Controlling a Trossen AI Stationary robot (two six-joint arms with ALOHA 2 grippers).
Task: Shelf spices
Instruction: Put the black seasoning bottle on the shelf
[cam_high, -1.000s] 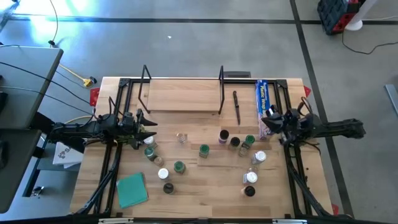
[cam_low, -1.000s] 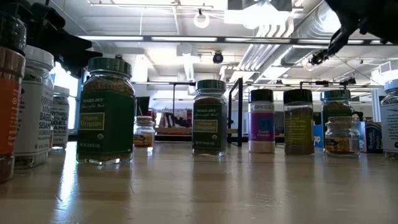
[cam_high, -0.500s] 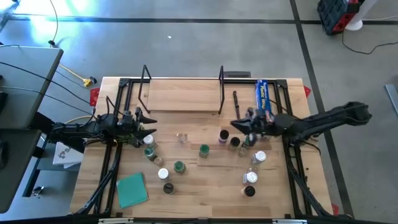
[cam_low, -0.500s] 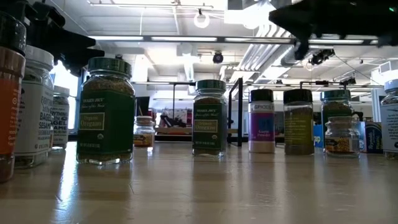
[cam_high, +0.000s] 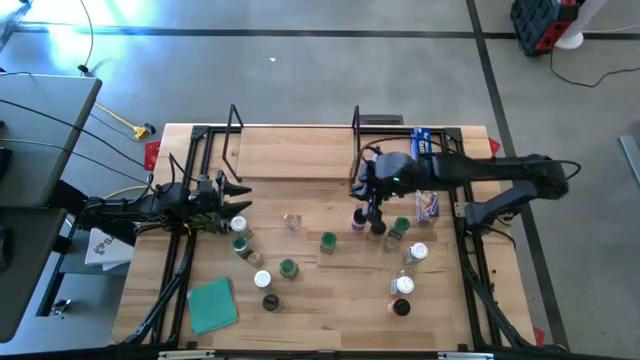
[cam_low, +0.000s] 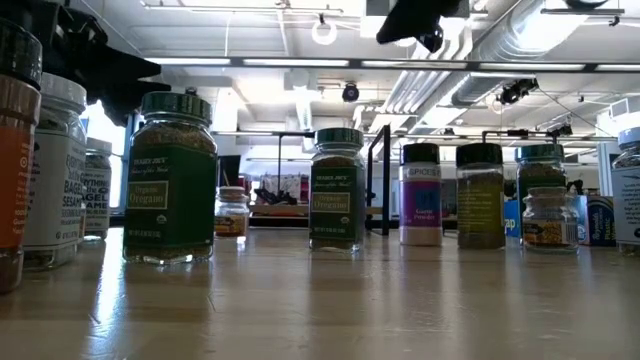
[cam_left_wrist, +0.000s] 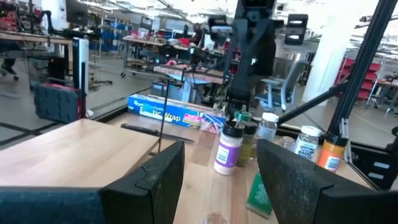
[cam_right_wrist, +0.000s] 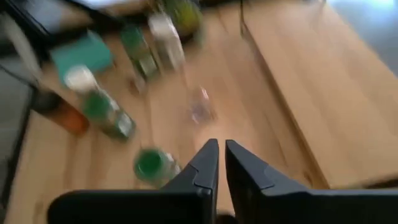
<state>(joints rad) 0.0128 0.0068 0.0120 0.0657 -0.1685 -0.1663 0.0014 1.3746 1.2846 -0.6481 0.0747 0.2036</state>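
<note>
The right claw (cam_right_wrist: 218, 155), its dark fingers pressed nearly together on nothing, hangs over the table by the shelf's right wire frame, above the dark-lidded jars (cam_high: 368, 224). The left claw (cam_left_wrist: 217, 180) waits at the left edge, fingers spread and empty. The shelf (cam_high: 293, 152) is a flat pale-wood board at the far side. Small glass jars of green herbs stand scattered on the smooth wooden table (cam_high: 330, 295). Behind is a workshop with ceiling lights.

A lab: exposed ceiling ducts (cam_low: 440, 75), cluttered workbenches (cam_left_wrist: 155, 46) behind
</note>
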